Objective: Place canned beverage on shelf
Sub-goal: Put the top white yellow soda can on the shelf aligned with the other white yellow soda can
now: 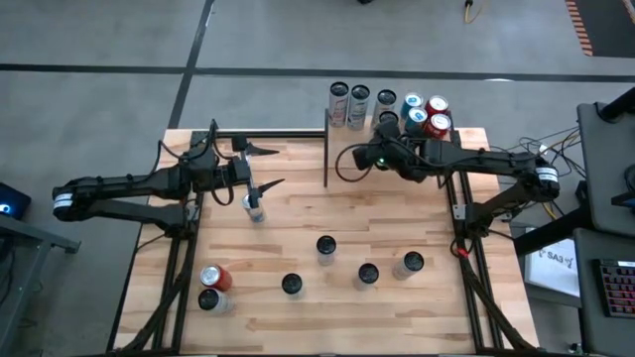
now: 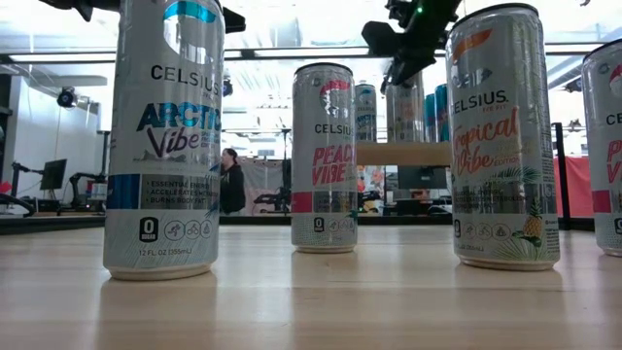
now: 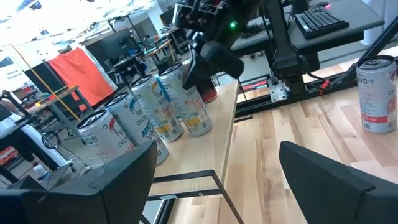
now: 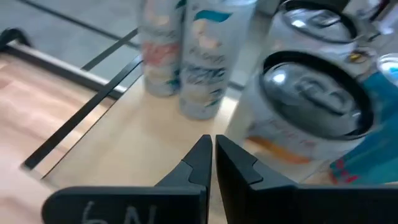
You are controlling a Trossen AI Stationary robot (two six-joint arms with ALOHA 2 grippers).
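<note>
Nearest the low camera, Celsius cans (image 2: 163, 146) are seen waiting on the plank table (image 1: 397, 307). Over the shelf (image 3: 221, 134), beside the cans already lined up there (image 1: 387, 107), the right gripper (image 4: 211, 155) is pinched shut on nothing. A placement is judged finished. Another pick is called for: the left gripper (image 1: 266, 167), spread wide, hovers above a standing can (image 1: 255, 205).

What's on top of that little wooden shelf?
Several tall drink cans stand on the shelf, grouped toward one end. The right tool hangs shut above it, empty. Cans behind are partly hidden.
</note>
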